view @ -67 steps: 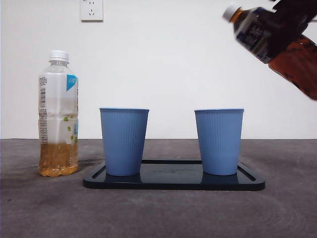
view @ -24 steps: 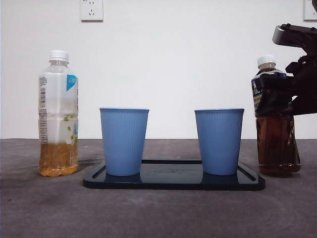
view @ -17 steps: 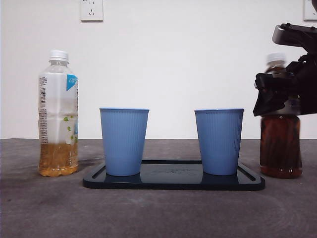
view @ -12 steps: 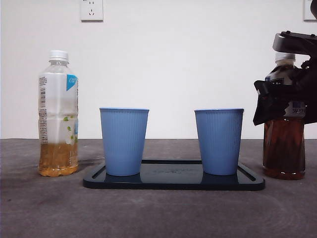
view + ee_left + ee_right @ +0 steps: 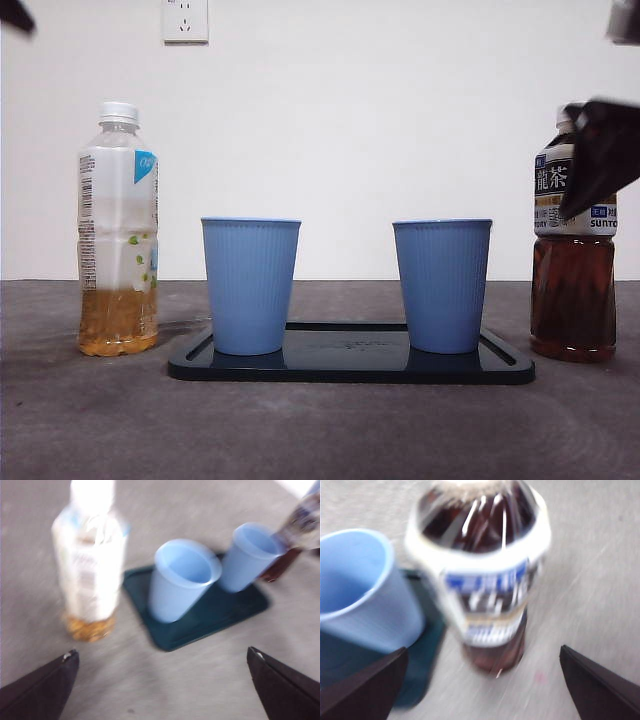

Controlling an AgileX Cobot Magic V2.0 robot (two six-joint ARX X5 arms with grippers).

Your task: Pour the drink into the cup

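Observation:
A dark tea bottle (image 5: 573,290) with a white cap stands upright on the table, just right of the tray. My right gripper (image 5: 603,155) hovers open beside its label, blurred and off the bottle. In the right wrist view its jaws are spread wide, with the dark bottle (image 5: 485,575) standing free ahead of them. Two blue cups, the left cup (image 5: 250,285) and the right cup (image 5: 442,285), stand upright on the dark tray (image 5: 350,368). My left gripper (image 5: 162,651) is open and holds nothing, high above the pale tea bottle (image 5: 90,580) and the cups.
A pale tea bottle (image 5: 118,230), about a quarter full, stands left of the tray. A black tip of the left arm (image 5: 15,15) shows at the top corner. A wall socket (image 5: 185,18) is on the white wall behind.
The right gripper brought the tilted dark bottle down, stood it upright right of the tray, let go and pulled back. A black arm tip has appeared at the top left.

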